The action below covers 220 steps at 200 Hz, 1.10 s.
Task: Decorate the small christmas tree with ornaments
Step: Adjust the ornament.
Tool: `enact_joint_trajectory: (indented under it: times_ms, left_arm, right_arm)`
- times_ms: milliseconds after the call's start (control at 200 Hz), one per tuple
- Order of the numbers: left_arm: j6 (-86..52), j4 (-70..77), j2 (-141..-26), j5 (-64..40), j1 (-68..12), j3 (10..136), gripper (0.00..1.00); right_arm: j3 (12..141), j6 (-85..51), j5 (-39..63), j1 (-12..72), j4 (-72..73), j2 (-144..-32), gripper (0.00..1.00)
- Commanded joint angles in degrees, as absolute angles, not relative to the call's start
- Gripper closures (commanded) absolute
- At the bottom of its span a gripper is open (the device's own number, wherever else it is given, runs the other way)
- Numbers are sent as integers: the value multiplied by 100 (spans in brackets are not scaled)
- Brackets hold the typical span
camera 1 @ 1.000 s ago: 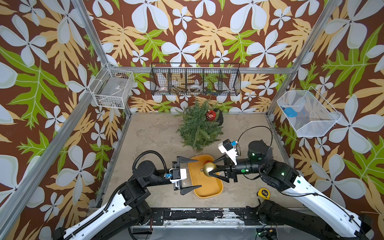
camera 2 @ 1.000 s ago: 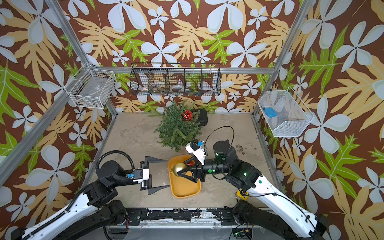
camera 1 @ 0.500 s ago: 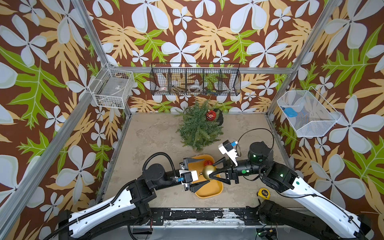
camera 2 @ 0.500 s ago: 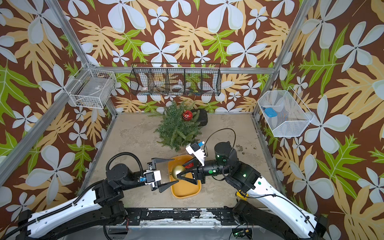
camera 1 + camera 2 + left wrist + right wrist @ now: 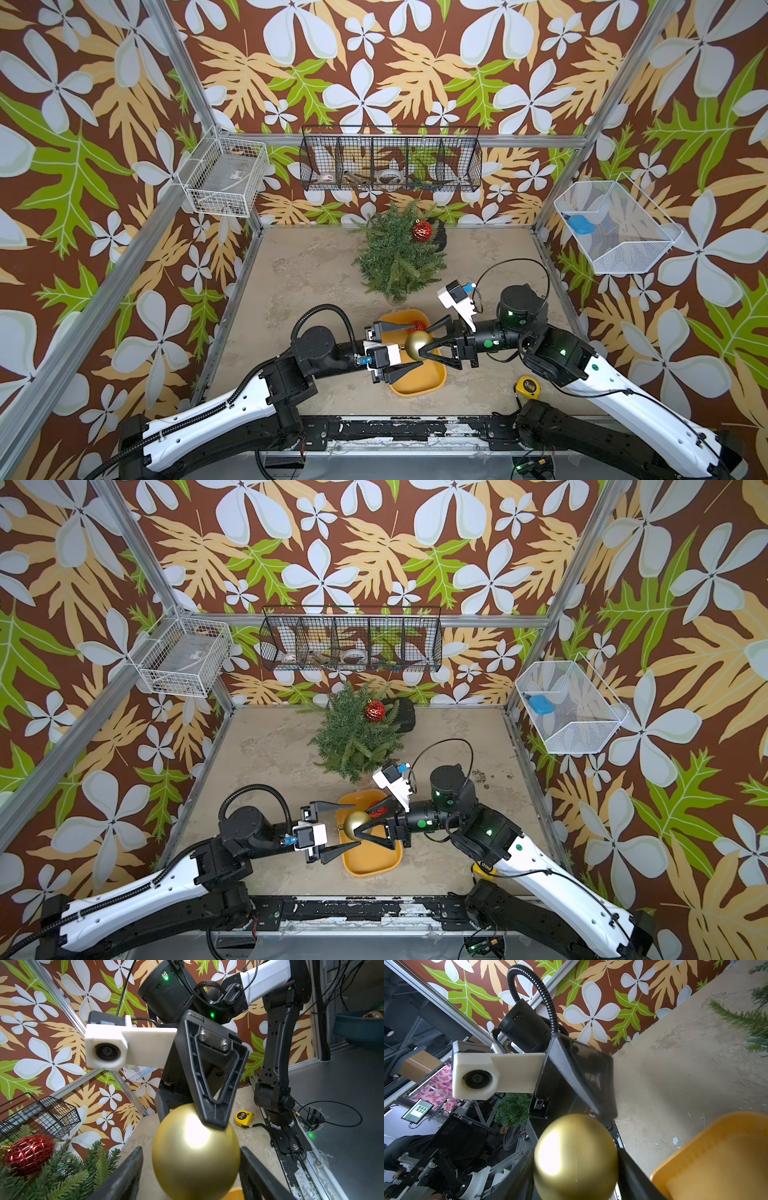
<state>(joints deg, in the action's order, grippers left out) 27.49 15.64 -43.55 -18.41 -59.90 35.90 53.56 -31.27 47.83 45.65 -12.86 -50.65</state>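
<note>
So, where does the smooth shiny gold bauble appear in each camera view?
Top view: smooth shiny gold bauble low centre, over yellow plastic tray.
Top view: bauble low centre too.
Left wrist: bauble bottom centre, large.
Right wrist: bauble bottom centre, large.
Shared landmark: the tray, visible in all four.

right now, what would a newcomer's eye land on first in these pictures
The shiny gold ball, held in the air above the yellow tray near the front: the right gripper is shut on it and the left gripper flanks it with open jaws. Then the green tree at the back of the table, with one red ball on it.
</note>
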Motion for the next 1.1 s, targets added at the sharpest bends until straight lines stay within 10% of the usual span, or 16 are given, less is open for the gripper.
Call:
enact_joint_trajectory:
  times_ms: [0,566,1096]
  left_arm:
    - [2744,1767,-4353,-1963,-5995,3647,30]
    - [2697,1767,-4264,-1938,-5995,3656,44]
    - [2714,1775,-4403,-1856,-5994,3683,45]
  right_arm:
    - [5329,-3192,4836,4563,-1127,-5036,39]
    - [5292,-3297,4890,4566,-1020,-5047,26]
    - [5230,-3438,4891,4570,-888,-5096,35]
